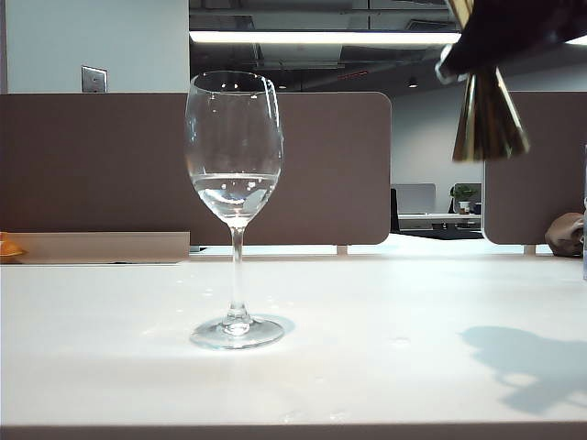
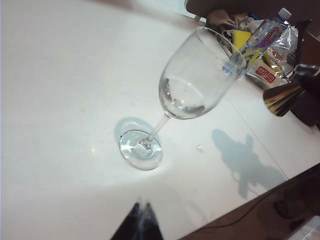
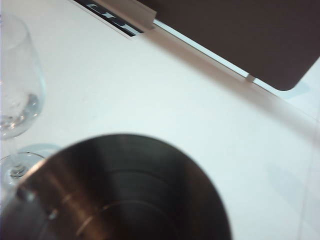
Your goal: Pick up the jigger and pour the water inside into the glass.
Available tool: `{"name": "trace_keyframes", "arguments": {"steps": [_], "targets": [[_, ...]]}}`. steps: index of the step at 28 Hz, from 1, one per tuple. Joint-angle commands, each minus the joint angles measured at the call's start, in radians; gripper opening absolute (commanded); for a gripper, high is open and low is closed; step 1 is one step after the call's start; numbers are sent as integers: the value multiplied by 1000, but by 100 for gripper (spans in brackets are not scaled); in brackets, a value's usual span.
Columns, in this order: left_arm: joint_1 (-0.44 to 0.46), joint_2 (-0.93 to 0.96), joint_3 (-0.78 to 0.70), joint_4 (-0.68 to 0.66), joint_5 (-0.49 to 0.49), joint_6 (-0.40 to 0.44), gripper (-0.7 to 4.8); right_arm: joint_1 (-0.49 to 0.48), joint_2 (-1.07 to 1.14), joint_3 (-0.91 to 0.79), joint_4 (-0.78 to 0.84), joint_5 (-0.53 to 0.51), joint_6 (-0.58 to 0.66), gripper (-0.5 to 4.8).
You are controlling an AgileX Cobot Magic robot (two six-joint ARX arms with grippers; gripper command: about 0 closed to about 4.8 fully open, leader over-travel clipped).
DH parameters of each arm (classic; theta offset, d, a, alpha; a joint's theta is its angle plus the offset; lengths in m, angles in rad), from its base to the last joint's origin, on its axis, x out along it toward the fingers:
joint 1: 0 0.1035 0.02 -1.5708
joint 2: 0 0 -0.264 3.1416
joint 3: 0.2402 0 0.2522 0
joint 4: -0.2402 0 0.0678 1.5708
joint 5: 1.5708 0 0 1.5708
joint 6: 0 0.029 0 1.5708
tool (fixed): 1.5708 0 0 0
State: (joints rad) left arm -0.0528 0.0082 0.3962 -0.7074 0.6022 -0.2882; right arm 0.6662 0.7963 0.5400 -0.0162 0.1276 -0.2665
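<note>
The glass (image 1: 235, 165) stands upright on the white table (image 1: 385, 367), left of centre, with clear water (image 1: 235, 188) in the bottom of its bowl. High at the right, level with the glass's rim and well apart from it, my right gripper (image 1: 486, 62) is shut on the gold jigger (image 1: 491, 124), whose lower cone flares downward. The left wrist view shows the jigger (image 2: 281, 98) beside the glass (image 2: 197, 80). In the right wrist view the jigger's dark cup (image 3: 125, 195) hides the fingers; water inside it cannot be made out. My left gripper (image 2: 142, 206) hangs shut and empty, short of the glass's foot.
Brown partition panels (image 1: 321, 165) run along the table's far edge. A water bottle (image 2: 260, 35) and snack packets (image 2: 272, 62) lie beyond the glass in the left wrist view. A brown lump (image 1: 564, 234) sits at the far right, and something orange (image 1: 9, 246) at the far left.
</note>
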Motion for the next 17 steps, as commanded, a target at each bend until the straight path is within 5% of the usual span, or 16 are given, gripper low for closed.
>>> {"name": "trace_keyframes", "arguments": {"steps": [1,17], "targets": [[1,1,3,13,3,0,-2,1,16,-54,150,-48,41,-1],[1,1,3,13,4,0,-2,-55,383,-191,591,-130,191,-1]]}}
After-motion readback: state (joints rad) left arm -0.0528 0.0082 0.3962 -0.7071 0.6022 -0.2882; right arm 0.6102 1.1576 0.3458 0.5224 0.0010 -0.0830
